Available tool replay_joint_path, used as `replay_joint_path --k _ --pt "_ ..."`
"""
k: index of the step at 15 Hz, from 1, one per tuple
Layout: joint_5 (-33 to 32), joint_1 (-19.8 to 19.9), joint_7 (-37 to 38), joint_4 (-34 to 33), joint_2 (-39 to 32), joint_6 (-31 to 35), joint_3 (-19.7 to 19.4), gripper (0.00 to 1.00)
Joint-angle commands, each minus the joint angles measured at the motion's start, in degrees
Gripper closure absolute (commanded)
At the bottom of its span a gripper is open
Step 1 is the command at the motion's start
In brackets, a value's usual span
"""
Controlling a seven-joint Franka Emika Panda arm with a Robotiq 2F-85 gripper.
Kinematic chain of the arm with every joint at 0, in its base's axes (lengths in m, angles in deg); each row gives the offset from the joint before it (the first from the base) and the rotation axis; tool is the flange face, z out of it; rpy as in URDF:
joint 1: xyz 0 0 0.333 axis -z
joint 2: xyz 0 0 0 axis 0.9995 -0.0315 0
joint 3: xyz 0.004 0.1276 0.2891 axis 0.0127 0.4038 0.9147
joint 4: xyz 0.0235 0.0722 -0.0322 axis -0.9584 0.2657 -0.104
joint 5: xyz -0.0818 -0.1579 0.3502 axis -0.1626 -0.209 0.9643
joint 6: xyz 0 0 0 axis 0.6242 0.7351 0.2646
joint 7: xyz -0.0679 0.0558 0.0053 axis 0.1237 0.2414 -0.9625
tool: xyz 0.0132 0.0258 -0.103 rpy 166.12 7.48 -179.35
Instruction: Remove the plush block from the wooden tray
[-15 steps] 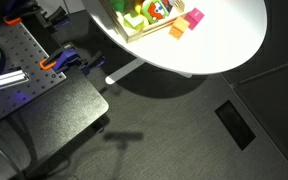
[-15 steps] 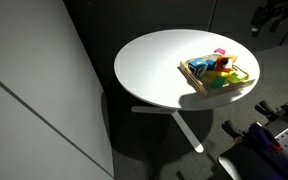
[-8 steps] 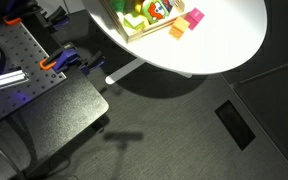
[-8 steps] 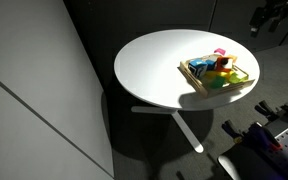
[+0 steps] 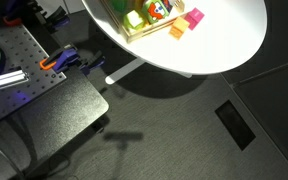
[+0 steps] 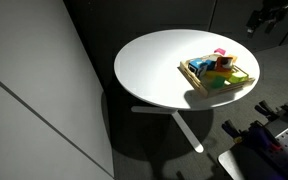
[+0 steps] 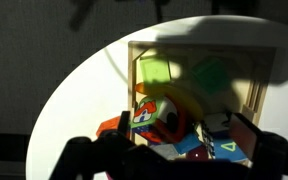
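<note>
Clearly, in an exterior view the plush block point(image 5: 160, 9) lies in the wooden tray point(image 5: 149, 33) on the table point(image 5: 224, 40). Wrist view: the gripper point(image 7: 176, 162) hangs wide open, empty, the plush block point(image 7: 149, 118) just below; likely soft, light, so pinch opposite faces.

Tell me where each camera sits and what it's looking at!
Exterior view: high up, looking steeply down at the wooden tray and the floor; only the robot's base plate shows.
Exterior view: off to the side, facing the whole round table; the gripper hangs at the upper right.
Wrist view: on the arm, looking down into the tray; dark fingers frame the bottom.
Shared: all three show the tray and the plush block.
</note>
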Motion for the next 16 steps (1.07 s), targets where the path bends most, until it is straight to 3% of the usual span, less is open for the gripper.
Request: replay_joint_path --k 1,5,16 --pt "0.5 0.9 -1.5 -1.1 -4.0 6.3 -1.0 0.0" --pt "0.5 2.0 -0.7 -1.7 -9.0 12.5 -1.9 0.0" --pt "1.4 2.6 -5.3 -2.8 -17.3 20.2 -0.8 0.0"
